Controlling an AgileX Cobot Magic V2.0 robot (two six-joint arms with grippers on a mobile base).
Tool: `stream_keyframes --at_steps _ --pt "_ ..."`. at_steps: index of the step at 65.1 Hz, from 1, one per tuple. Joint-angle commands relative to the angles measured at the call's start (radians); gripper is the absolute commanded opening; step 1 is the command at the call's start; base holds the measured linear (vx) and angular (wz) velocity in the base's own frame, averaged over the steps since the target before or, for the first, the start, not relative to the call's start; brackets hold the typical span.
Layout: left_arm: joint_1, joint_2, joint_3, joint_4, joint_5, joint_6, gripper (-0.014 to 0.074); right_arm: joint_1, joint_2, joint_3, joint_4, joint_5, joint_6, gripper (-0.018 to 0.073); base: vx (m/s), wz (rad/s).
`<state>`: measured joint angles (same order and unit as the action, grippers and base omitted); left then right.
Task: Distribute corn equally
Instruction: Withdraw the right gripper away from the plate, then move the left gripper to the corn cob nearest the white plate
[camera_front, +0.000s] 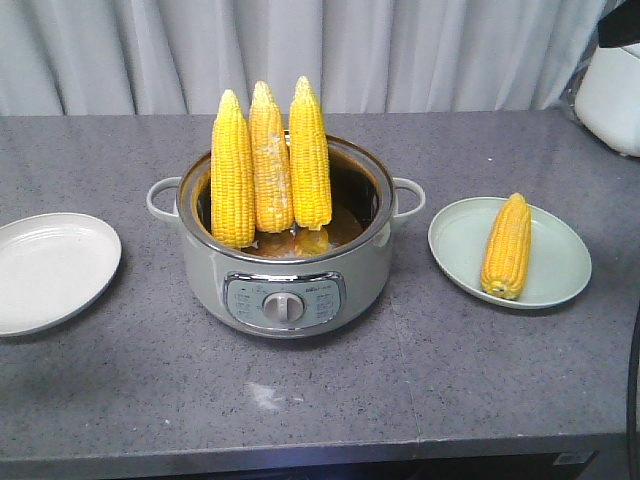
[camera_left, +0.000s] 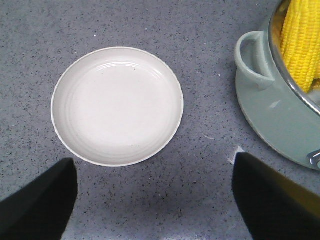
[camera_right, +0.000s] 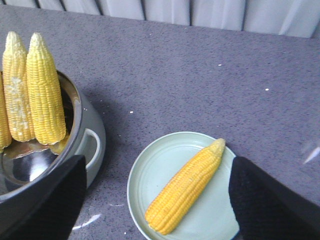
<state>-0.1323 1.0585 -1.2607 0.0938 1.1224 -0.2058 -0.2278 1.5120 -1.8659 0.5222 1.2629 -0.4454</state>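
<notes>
Three corn cobs (camera_front: 268, 165) stand upright, tips up, in a grey-green electric pot (camera_front: 285, 285) at the table's middle. A fourth cob (camera_front: 506, 246) lies on the pale green plate (camera_front: 555, 270) to the right; the right wrist view shows this cob (camera_right: 186, 185) on that plate (camera_right: 150, 175). A white plate (camera_front: 45, 270) at the left holds nothing, as the left wrist view shows (camera_left: 117, 105). My left gripper (camera_left: 155, 200) hangs open above the table just in front of the white plate. My right gripper (camera_right: 157, 200) is open above the green plate. Neither gripper holds anything.
The pot (camera_left: 280, 100) has side handles (camera_front: 408, 196) and a front dial (camera_front: 283, 306). A white appliance (camera_front: 612, 95) stands at the back right corner. A grey curtain hangs behind the grey speckled table (camera_front: 120, 380).
</notes>
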Motion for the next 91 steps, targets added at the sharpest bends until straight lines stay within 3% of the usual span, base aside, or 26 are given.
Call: stream_keyframes --at_steps 1,21,42,57,66,91 --pt "0.001 -0.013 -0.032 -0.003 -0.058 -0.003 0.0593 0.002 -0.052 -0.021 0.007 0.026 0.006 0.0570 0.00 0.00" --pt "0.001 -0.007 -0.032 -0.029 -0.090 -0.002 0.0593 0.002 -0.137 0.207 0.067 -0.083 -0.061 0.0570 0.00 0.00" --pt "-0.004 0.043 -0.035 -0.042 -0.167 0.010 0.0593 0.002 -0.147 0.232 0.068 -0.095 -0.070 0.0570 0.00 0.00" --pt "-0.007 0.127 -0.043 -0.196 -0.223 0.172 0.0593 0.002 -0.146 0.232 0.070 -0.095 -0.070 0.0570 0.00 0.00" --pt "-0.013 0.214 -0.131 -0.257 -0.224 0.225 0.0593 0.002 -0.146 0.232 0.071 -0.095 -0.070 0.0570 0.00 0.00" --pt "-0.146 0.511 -0.455 -0.265 -0.219 0.278 0.0593 0.002 -0.146 0.232 0.071 -0.093 -0.070 0.0570 0.00 0.00"
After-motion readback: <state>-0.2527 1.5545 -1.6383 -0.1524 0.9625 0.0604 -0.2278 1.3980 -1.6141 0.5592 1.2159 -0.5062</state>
